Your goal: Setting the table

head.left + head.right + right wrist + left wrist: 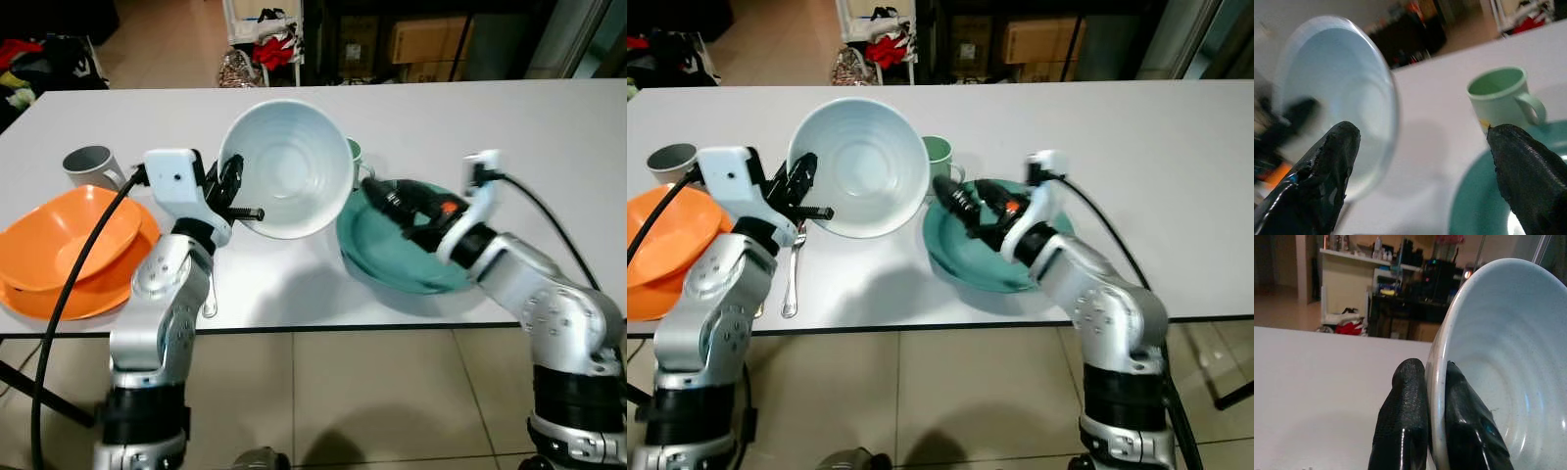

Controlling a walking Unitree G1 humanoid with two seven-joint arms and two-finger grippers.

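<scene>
In the left eye view, a pale blue bowl (286, 168) is held tipped on its side above the white surface (549, 127), its opening turned toward the camera, with its rim clamped by the left pincer (231, 186). To the robot's left, an orange bowl (69, 235) is seen resting on an orange plate (108, 289), with a grey mug (90, 166) just behind them. To the right of the raised bowl, a teal plate (392, 257) lies on the surface, and the right pincer (392, 201) is held over it with its fingers spread apart and nothing between them. In the right eye view, a pale green mug (942, 157) is seen standing just behind the teal plate and beside the bowl, and a metal fork (792, 269) lies on the surface below the left pincer. In the left wrist view, the bowl's rim is seen pinched between the two black fingers (1405, 416), which are closed tight on it, one on the outside and one on the inside. In the right wrist view, the two fingers (1327, 171) are seen wide apart and empty, with the tilted bowl, blurred, on one side and the green mug and the edge of the teal plate on the other.
</scene>
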